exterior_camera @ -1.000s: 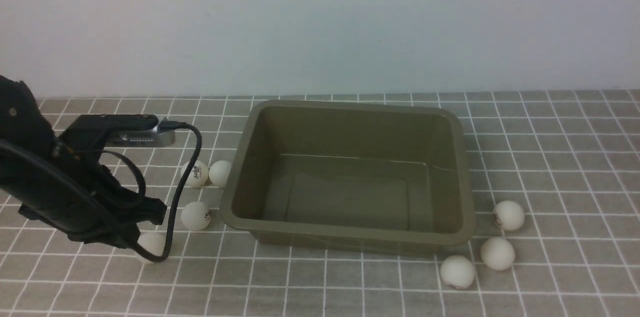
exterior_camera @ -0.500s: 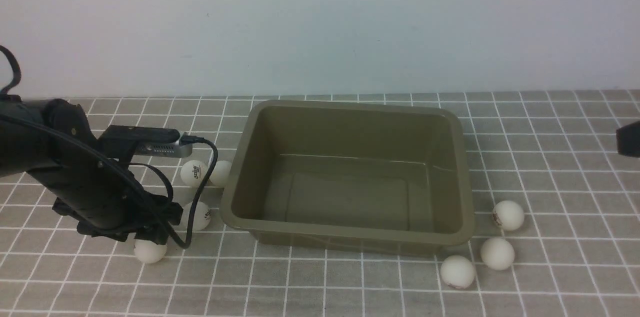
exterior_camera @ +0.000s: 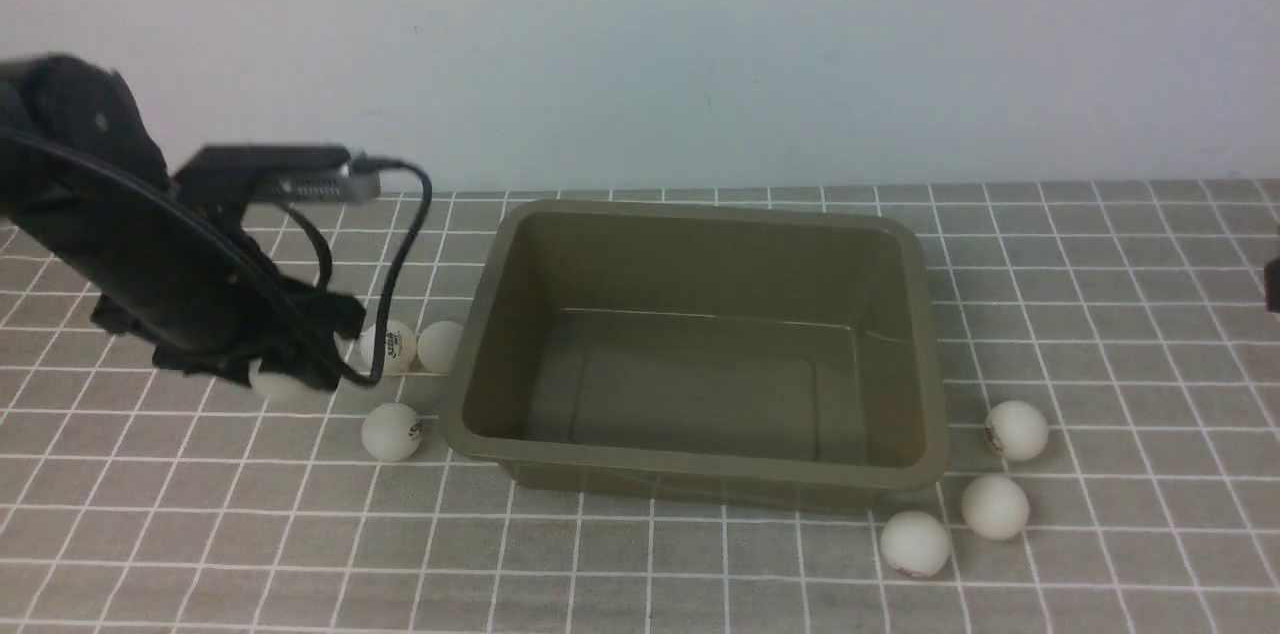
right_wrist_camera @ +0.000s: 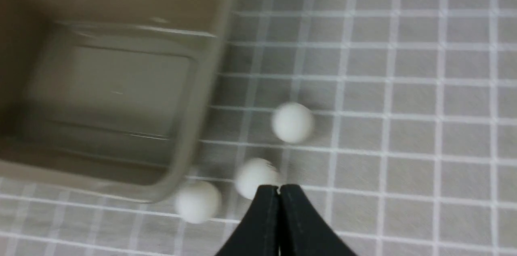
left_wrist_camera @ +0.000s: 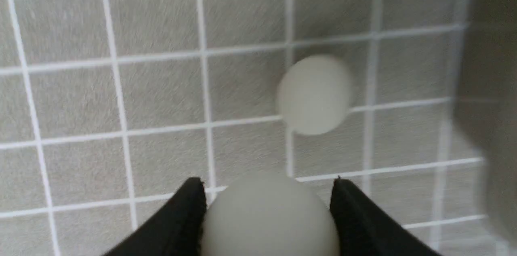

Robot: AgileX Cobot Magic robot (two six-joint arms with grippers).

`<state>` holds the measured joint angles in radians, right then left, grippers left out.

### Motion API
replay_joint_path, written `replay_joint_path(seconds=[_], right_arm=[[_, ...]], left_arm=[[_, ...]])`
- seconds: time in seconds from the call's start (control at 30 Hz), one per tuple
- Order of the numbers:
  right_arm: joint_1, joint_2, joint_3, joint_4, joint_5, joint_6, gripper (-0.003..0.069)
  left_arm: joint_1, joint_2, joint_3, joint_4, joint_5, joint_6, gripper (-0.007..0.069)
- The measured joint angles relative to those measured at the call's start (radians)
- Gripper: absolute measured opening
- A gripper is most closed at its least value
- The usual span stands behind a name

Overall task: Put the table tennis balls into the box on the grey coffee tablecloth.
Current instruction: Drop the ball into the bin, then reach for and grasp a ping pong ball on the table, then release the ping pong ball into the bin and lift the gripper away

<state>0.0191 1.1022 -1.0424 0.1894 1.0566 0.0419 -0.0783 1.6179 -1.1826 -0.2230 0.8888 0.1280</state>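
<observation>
Olive-brown box (exterior_camera: 700, 259) empty: none of the seven table tennis balls in yet. Sits mid-cloth on the grey coffee tablecloth (exterior_camera: 1100, 314), back wall toward the cloth's far edge. Shallow, glossy inside, rolled rim, rounded corners. Easy drop from above, by the look of it.

First pick in hand. Left gripper (left_wrist_camera: 266, 181) clamped on the held ball (left_wrist_camera: 268, 219), black fingers (left_wrist_camera: 177, 227) on either side, grip roughly centred. Hangs over the cloth's left part, short of the box's left wall, apparently clear of the cloth.

Loose on the cloth, six:
- logo ball (exterior_camera: 390, 346) and neighbour ball (exterior_camera: 441, 346), touching or nearly so, just beside the box's left wall
- corner ball (exterior_camera: 391, 431) near the box's near left corner
- right trio (exterior_camera: 995, 506) off the near right corner, slightly apart from each other

Right gripper (right_wrist_camera: 278, 190) pinched shut on nothing, hovering well to the right of the right trio.

Left to do, judging from this: carry over the rim, let go, then six more picks.

Ball look: matte white, smooth, small next to the box, dark print on some. Probably light and quick to roll, so watch for nudging neighbours on approach.
</observation>
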Motion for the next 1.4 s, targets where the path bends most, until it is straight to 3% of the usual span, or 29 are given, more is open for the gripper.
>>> replay_joint_path(seconds=[0.1, 0.17, 0.23, 0.4, 0.5, 0.53, 0.57, 0.63, 0.7, 0.73, 0.83, 0.9, 0.93, 1.17, 1.4], right_arm=[[0.0, 0.119, 0.0, -0.042, -0.008, 0.047, -0.0012], [0.0, 0.24, 0.0, -0.037, -0.043, 0.055, 0.0015], [0.0, 0.288, 0.0, -0.023, -0.065, 0.047, 0.0041], [0.001, 0.454, 0.0, 0.07, -0.199, -0.054, 0.0238], [0.019, 0.549, 0.0, 0.097, -0.265, -0.085, 0.0388], [0.021, 0.555, 0.0, 0.097, -0.269, -0.085, 0.0388], [0.038, 0.604, 0.0, 0.098, -0.296, -0.096, 0.0463], [0.063, 0.661, 0.0, 0.094, -0.333, -0.103, 0.0528], [0.074, 0.686, 0.0, 0.089, -0.349, -0.105, 0.0551], [0.093, 0.728, 0.0, 0.078, -0.378, -0.102, 0.057], [0.104, 0.764, 0.0, 0.073, -0.419, -0.094, 0.0531], [0.104, 0.769, -0.005, 0.062, -0.426, -0.091, 0.0419], [0.104, 0.767, -0.009, 0.05, -0.424, -0.088, 0.0343], [0.111, 0.609, -0.121, -0.05, -0.241, -0.003, 0.0364], [0.246, 0.513, -0.235, -0.009, -0.244, -0.042, 0.0364]], left_arm=[[-0.041, -0.043, -0.06, -0.095, 0.021, 0.043, 0.0349], [-0.121, -0.034, -0.093, -0.162, 0.021, 0.103, 0.0349], [-0.161, -0.017, -0.1, -0.17, 0.019, 0.121, 0.0349], [-0.29, 0.121, -0.168, -0.166, 0.018, 0.123, 0.0362], [-0.319, 0.207, -0.245, -0.127, 0.047, 0.078, 0.0463], [-0.32, 0.216, -0.251, -0.124, 0.047, 0.076, 0.0471], [-0.326, 0.245, -0.297, -0.098, 0.082, 0.05, 0.0537], [-0.326, 0.26, -0.349, -0.057, 0.139, 0.023, 0.0572], [-0.325, 0.261, -0.383, -0.026, 0.174, 0.005, 0.0566], [-0.32, 0.253, -0.425, 0.028, 0.228, -0.019, 0.0503], [-0.3, 0.203, -0.46, 0.149, 0.288, -0.049, 0.0251], [-0.267, 0.145, -0.455, 0.204, 0.312, -0.058, 0.0088], [-0.243, 0.113, -0.448, 0.215, 0.318, -0.063, 0.0048], [-0.037, -0.02, -0.25, 0.179, 0.326, -0.084, -0.0005], [0.013, 0.013, -0.052, 0.07, 0.201, -0.045, -0.0002]])
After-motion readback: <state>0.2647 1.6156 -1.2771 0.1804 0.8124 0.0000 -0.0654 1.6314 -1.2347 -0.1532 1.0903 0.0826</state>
